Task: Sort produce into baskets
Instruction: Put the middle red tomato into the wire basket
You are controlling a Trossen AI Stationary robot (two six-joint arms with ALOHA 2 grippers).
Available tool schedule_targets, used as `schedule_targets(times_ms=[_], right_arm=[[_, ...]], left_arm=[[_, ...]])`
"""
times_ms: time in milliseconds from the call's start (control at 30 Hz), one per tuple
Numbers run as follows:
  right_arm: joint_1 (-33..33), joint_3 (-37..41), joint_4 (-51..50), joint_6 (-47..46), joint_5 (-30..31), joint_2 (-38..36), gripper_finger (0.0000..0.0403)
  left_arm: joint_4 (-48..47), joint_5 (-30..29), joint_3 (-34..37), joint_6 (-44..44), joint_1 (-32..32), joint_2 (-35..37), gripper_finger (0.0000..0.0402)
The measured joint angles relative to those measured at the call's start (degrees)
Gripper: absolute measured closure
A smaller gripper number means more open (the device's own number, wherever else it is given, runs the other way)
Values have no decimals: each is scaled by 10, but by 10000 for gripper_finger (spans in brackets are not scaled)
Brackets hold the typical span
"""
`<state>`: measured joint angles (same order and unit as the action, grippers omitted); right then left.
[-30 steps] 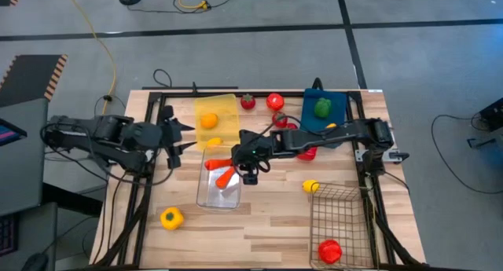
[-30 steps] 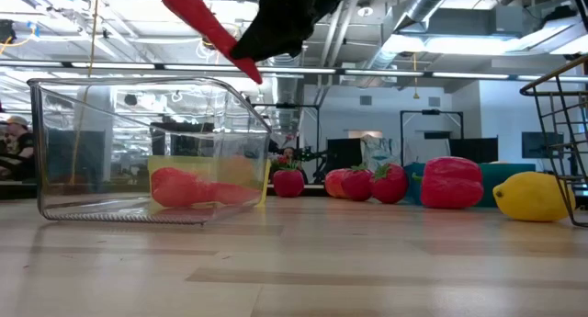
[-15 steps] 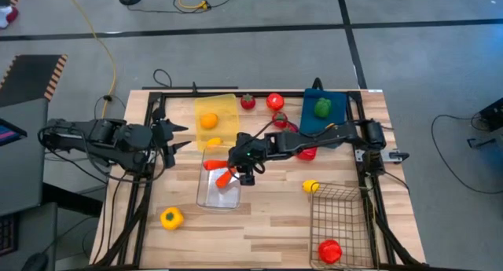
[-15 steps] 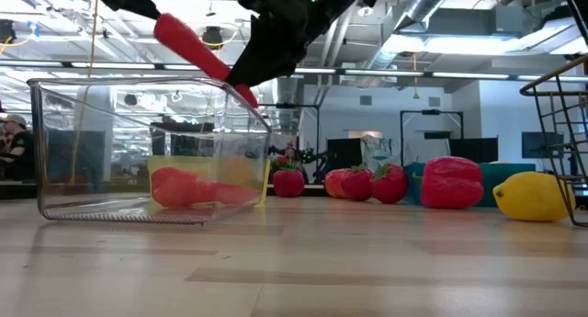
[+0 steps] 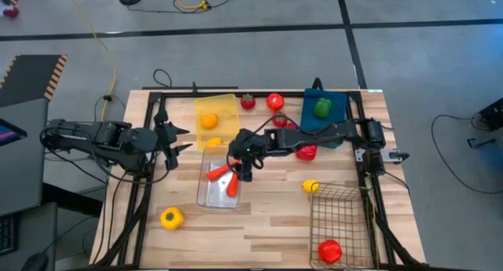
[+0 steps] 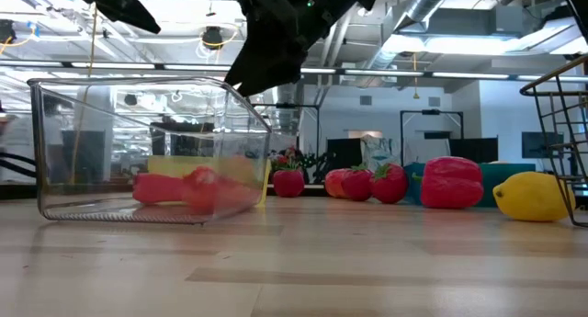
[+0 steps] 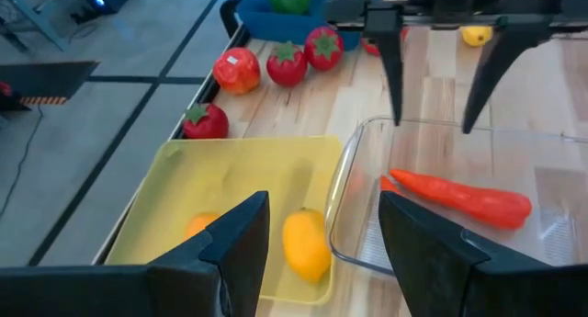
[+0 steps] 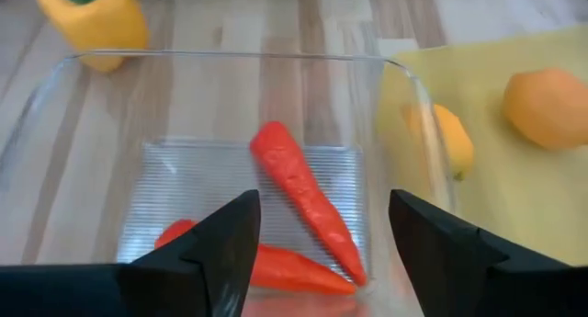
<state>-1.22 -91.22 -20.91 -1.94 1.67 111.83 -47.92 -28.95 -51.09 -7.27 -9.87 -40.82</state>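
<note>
Two orange-red carrots (image 8: 303, 193) lie in the clear bin (image 5: 206, 199), their tips meeting on the bin's floor (image 6: 184, 188). My right gripper (image 8: 322, 207) hangs open just above that bin's far right part (image 5: 244, 162), with nothing between its fingers. My left gripper (image 7: 322, 216) stands open near the table's left edge (image 5: 169, 137), facing the yellow bin (image 7: 239, 170), which holds an orange (image 5: 208, 120) and a lemon (image 7: 306, 243).
Strawberries and tomatoes (image 5: 263, 102) sit at the far edge. A green pepper (image 5: 322, 108) lies in the blue bin (image 5: 338, 118), a red pepper (image 5: 306, 152) beside it. A lemon (image 5: 311, 186) rests by the wire basket (image 5: 339, 216), which holds a red pepper (image 5: 330, 251). A yellow pepper (image 5: 171, 217) sits near left.
My right gripper has opened and let go of the carrot it held tilted above the clear bin. The carrot has fallen into the bin and lies with its tip against the other carrot's tip. My left gripper has sunk a little.
</note>
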Motion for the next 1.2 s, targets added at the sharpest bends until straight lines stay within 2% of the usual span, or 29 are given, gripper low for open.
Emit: schedule_targets(times_ms=[233,500,700,1000,1200], right_arm=[[16,0,-40,7,-2,-19,131],[63,0,-150,49,-2,-81,132],[98,0,-230,83,-1,-113,132],[139,0,-381,84,66,-122,132],[166,0,-406,20,75,-122,132]], left_arm=[[1,-13,0,-1,0,0,208],[16,-45,0,-1,0,0,208],[16,-49,0,-1,0,0,208],[15,-49,0,-1,0,0,208],[15,-49,0,-1,0,0,208]])
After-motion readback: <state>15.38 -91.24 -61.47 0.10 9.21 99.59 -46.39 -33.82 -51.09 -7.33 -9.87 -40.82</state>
